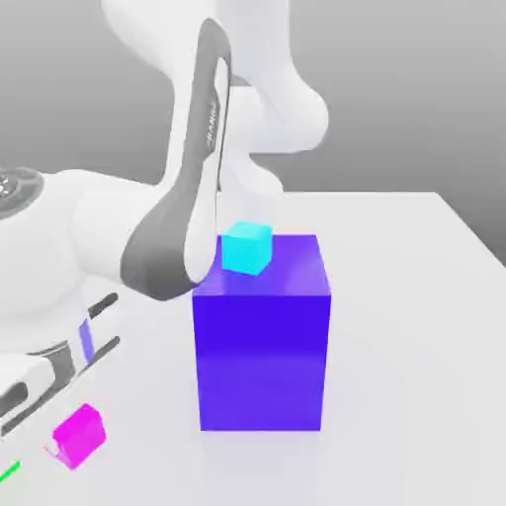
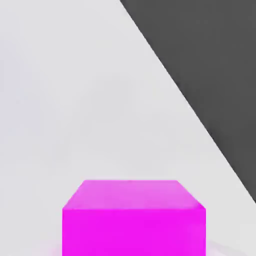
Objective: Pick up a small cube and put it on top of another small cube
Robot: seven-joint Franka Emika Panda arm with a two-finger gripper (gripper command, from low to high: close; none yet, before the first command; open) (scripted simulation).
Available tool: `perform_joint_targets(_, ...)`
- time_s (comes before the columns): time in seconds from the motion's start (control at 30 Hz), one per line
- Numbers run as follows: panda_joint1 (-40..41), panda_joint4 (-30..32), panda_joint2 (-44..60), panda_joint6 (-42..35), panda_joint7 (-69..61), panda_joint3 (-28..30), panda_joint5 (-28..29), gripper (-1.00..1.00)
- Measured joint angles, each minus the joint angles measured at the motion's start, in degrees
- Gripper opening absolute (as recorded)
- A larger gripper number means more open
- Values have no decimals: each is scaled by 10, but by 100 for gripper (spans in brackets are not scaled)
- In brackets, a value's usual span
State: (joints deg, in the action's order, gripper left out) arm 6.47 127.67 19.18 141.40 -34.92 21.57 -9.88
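The small cube (image 1: pixel 81 433), bright magenta, is at the lower left of the exterior view, right at the tip of my gripper (image 1: pixel 67 423). It is tilted along with the hand, and a faint pink glow shows on the table under it. The gripper is shut on it. In the hand view the small cube (image 2: pixel 133 220) looms close over the white table. A small cyan cube (image 1: pixel 245 247) seems to rest on the back left corner of the big blue block's top.
The big blue-purple block (image 1: pixel 262 346) stands mid-table, to the exterior view's right of my hand. My white and grey arm (image 1: pixel 188 198) arches over its left side. The table's edge (image 2: pixel 200 120) borders a dark floor close to the magenta cube.
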Motion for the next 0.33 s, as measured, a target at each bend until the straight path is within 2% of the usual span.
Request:
perform_joint_targets(0.1,43,-9,4,19,-5,23,-32,-100)
perform_joint_targets(0.2,72,-17,57,67,-32,1,-72,-100)
perform_joint_targets(0.23,79,-18,71,78,-39,-7,-82,100)
perform_joint_targets(0.33,79,-18,71,78,-39,-7,-82,100)
